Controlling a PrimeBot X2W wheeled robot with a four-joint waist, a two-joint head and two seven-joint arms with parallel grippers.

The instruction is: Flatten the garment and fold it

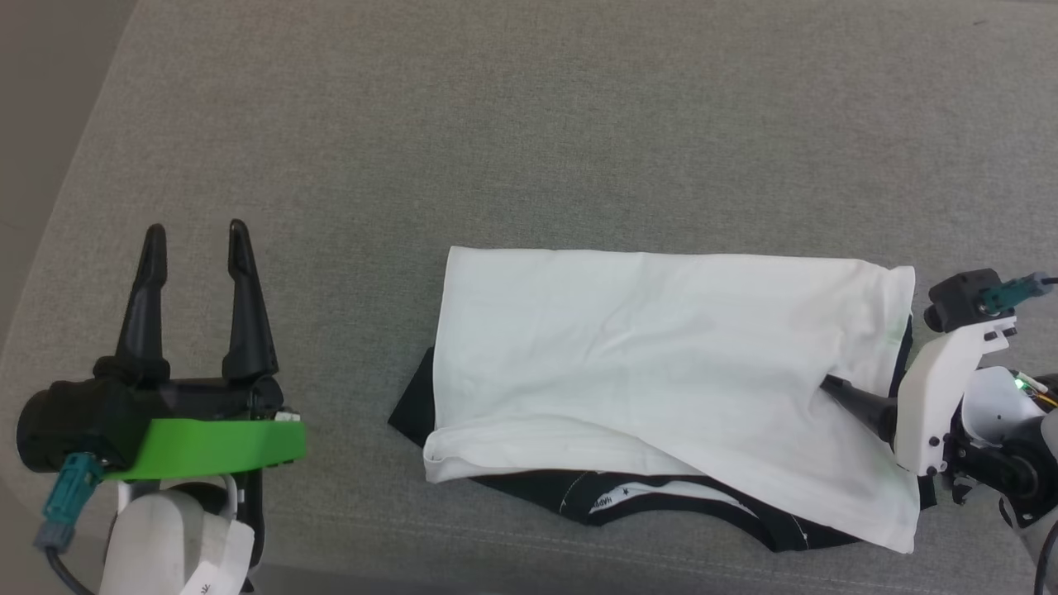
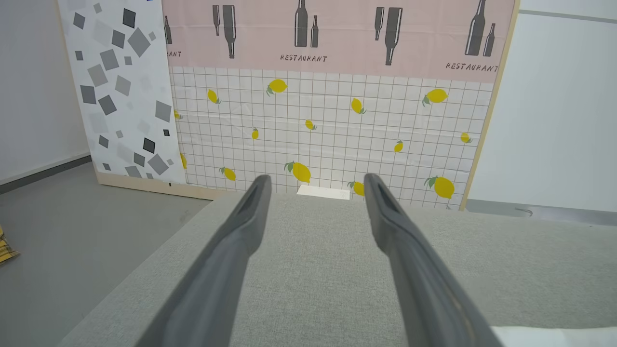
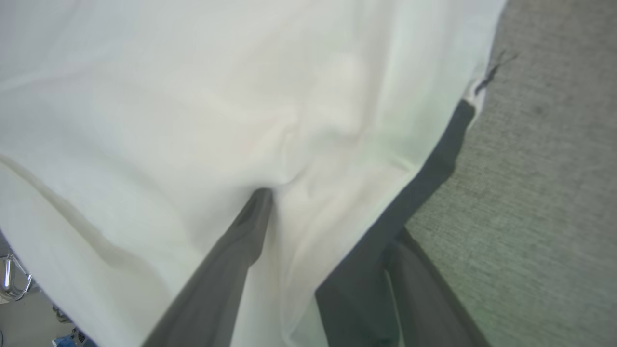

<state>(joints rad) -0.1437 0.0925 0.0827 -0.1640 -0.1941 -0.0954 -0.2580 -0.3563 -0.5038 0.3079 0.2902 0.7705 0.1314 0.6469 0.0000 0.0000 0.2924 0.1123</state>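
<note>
Head view shows the garment (image 1: pixel 645 355) lying folded on the grey cushion (image 1: pixel 496 124), the left gripper (image 1: pixel 197 230) open and well apart at its left, the right gripper (image 1: pixel 839 388) spread, one finger over and one under its right edge.

My fingers (image 1: pixel 244 306) are long, dark and tapered. On the left I wear a green bracket (image 1: pixel 215 446) and a teal plug (image 1: pixel 70 496); on the right, a white bracket (image 1: pixel 942 397).
</note>
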